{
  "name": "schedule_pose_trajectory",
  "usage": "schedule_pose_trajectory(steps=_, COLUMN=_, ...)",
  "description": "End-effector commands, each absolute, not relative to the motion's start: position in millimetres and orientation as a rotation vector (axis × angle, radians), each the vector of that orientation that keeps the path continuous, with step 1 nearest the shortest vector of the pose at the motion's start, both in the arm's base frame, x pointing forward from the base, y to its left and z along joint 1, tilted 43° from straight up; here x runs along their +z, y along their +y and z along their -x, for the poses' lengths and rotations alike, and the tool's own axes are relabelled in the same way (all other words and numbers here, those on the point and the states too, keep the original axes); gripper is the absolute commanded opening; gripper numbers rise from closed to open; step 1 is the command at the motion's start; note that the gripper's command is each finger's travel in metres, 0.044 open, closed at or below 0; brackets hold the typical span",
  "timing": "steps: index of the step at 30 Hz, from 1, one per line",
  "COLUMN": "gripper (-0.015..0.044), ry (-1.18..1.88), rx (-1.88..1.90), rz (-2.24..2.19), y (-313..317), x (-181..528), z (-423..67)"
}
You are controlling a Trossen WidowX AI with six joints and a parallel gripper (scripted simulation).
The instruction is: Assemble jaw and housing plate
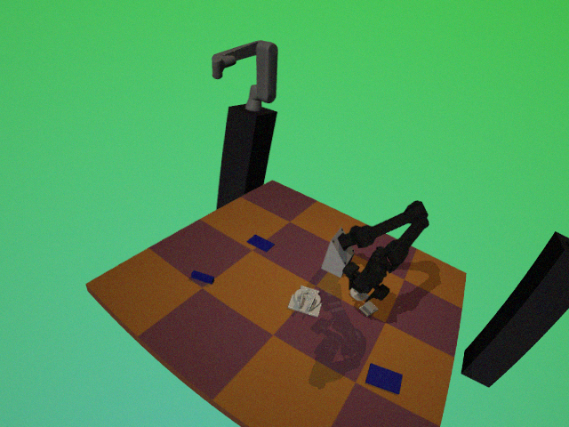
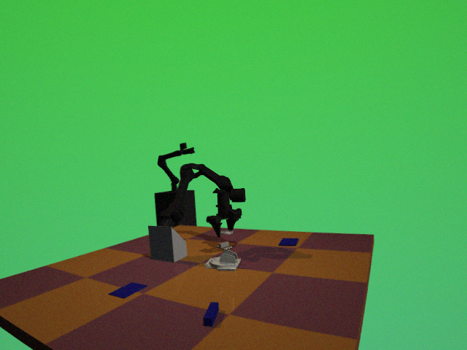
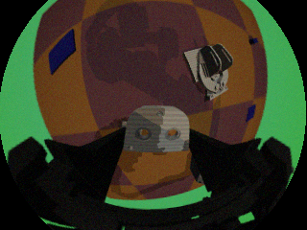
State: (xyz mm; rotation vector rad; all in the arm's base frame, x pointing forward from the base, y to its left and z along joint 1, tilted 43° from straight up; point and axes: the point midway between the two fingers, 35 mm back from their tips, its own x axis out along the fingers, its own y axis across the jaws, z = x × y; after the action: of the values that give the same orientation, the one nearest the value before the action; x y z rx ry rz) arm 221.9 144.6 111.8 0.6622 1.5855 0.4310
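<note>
My gripper (image 1: 362, 293) (image 2: 225, 232) (image 3: 156, 130) is shut on the white housing plate (image 1: 356, 294) (image 2: 228, 232) (image 3: 158, 116), above the table. The plate's two holes show between the fingers in the wrist view. The whitish base (image 1: 296, 307) (image 3: 192, 62) rests on the table, away from the plate. A ridged jaw (image 1: 311, 299) (image 2: 228, 257) stands on it; whether it is seated on its pin is too small to tell. A pale loose piece (image 1: 368, 308) (image 2: 224, 244), apparently the other jaw, lies apart from the base near my gripper; the plate mostly hides it in the wrist view.
A grey slanted block (image 1: 334, 260) (image 2: 160, 243) stands beside my arm. Blue flat pieces (image 1: 384, 378) (image 1: 260, 242) (image 2: 288, 241) (image 3: 62, 52) and a blue bar (image 1: 202, 277) (image 2: 210, 314) lie farther off. A grey arm (image 1: 266, 68) stands on a dark pedestal beyond the table edge.
</note>
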Motion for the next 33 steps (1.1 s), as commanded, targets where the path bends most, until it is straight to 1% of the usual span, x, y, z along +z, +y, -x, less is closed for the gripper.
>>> schedule_pose_trajectory(steps=1, gripper=0.0351, ry=1.574, rx=0.455, rz=-0.633, y=137, x=105, z=-229)
schedule_pose_trajectory(steps=17, gripper=0.0351, ry=1.537, rx=0.552, rz=-0.524, y=102, x=72, z=-252)
schedule_pose_trajectory(steps=33, gripper=0.0351, ry=1.489, rx=0.664, rz=-0.429, y=63, x=38, z=-264)
